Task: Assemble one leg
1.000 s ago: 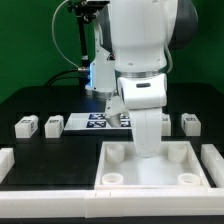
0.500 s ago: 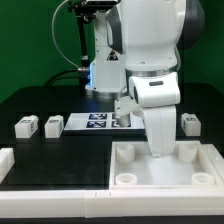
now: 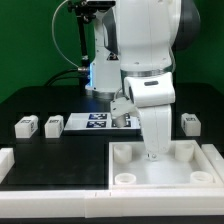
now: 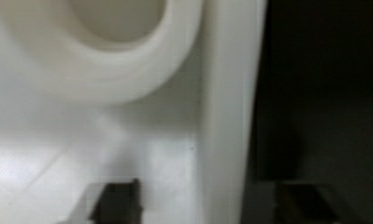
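Note:
In the exterior view my gripper [image 3: 152,155] reaches down to the large white tray-like piece [image 3: 160,180], near its far wall. In the wrist view the gripper [image 4: 211,200] stands astride that wall [image 4: 233,110], one dark finger [image 4: 115,200] over the tray's inside and the other on the dark outer side. A small dark gap shows beside the outer finger, so the jaws look open. A round corner socket [image 4: 112,30] lies close by. Three small white legs stand on the table: two at the exterior view's left [image 3: 27,126] [image 3: 53,125], one at its right [image 3: 189,123].
The marker board [image 3: 97,122] lies behind the tray, left of the arm. A white block [image 3: 5,160] sits at the exterior view's left edge. A white strip [image 3: 50,200] runs along the front. The robot's base stands at the back.
The tray slid toward the exterior view's right together with the arm. In the last half second the arm shifted slightly back to the left and the tray moved with it.

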You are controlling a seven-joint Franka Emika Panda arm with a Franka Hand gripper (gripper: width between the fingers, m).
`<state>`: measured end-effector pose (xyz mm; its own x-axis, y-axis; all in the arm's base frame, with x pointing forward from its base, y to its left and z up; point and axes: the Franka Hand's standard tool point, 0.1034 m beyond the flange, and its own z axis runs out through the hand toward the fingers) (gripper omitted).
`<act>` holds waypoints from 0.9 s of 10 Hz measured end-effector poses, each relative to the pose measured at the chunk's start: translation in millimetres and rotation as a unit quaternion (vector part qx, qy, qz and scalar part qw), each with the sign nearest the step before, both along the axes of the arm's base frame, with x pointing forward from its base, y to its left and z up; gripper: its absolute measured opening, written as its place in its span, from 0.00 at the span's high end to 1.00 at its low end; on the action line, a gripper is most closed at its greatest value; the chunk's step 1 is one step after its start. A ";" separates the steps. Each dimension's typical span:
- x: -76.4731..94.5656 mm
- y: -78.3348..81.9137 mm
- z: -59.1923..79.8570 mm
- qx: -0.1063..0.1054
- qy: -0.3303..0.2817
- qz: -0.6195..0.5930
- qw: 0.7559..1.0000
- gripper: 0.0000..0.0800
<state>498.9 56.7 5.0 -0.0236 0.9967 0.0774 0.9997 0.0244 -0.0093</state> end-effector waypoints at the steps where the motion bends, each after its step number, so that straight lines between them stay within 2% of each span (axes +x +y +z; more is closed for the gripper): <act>1: 0.0 -0.2 0.0 0.000 0.000 0.000 1.000 0.43; 2: 0.0 -0.4 -0.1 0.000 0.000 0.000 1.000 0.25; 3: 0.0 -0.5 -0.1 0.000 0.000 0.000 1.000 0.21; 8: 0.5 -0.5 1.3 0.000 -0.001 -0.007 1.000 0.19; 9: -0.6 0.5 15.1 -0.003 -0.006 -0.037 0.999 0.19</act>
<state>498.2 57.2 20.1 0.0495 0.9962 0.0713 0.9987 -0.0499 0.0037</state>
